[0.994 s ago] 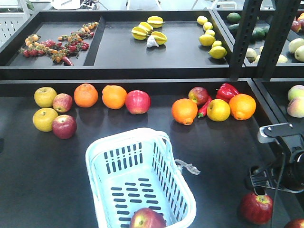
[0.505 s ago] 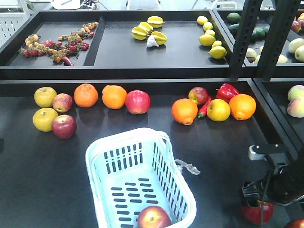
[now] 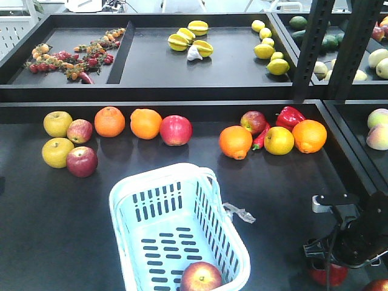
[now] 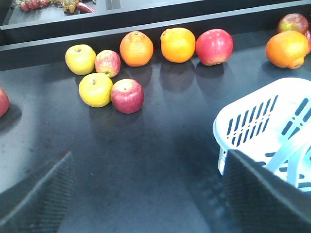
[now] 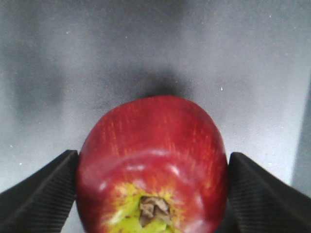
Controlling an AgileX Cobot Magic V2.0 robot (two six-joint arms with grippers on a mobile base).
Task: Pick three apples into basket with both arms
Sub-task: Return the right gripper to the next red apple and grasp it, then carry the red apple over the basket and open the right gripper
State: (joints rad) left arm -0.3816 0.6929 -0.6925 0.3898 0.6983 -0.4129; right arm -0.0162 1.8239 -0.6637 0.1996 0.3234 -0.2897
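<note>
left wrist view: the left gripper (image 4: 148, 160) hangs left of the basket (image 4: 252, 94), its ribbed black fingers (image 4: 43, 194) spread wide with nothing between them, over a broad stretch of bare matte black table (image 4: 160, 145). the basket is pale glossy plastic, rectangular, with slotted walls and a rounded rim. a dark red, yellow-streaked apple in the basket (image 3: 200, 277) lies at its near end, and crumpled clear film (image 3: 240, 213) trails off its right rim. right of the basket, close to the table's raised edge, the right gripper (image 5: 153, 158) is closed on a smooth, glossy second apple (image 5: 153, 141), one finger hard against each side.
</note>
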